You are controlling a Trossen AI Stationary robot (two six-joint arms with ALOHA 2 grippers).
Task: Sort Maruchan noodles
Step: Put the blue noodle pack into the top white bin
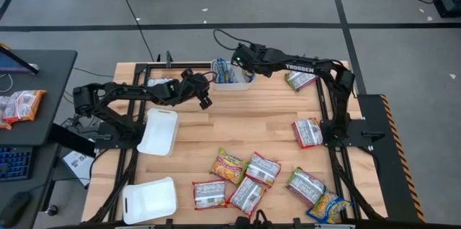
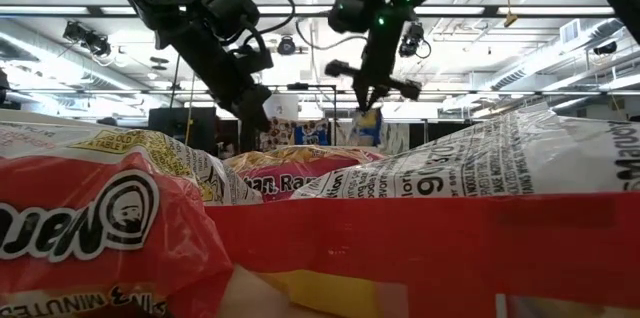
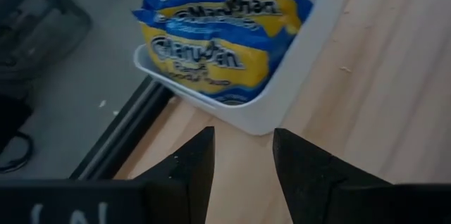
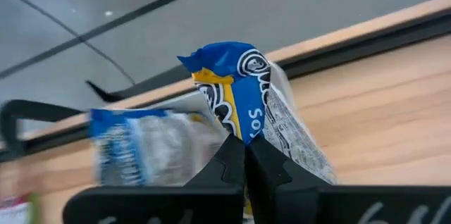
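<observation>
right claw pinched on blue-yellow crinkly plastic noodle packet, above white rectangular plastic tray at far tabletop edge | left claw part-open, empty, beside tray

A pale wooden table fills the middle of the high view; at its upper edge stands a white tray with blue packets in it; two more white trays lie at left and lower left; loose noodle packets cluster along the lower centre, one red-white packet lies at right, another at upper right.
</observation>
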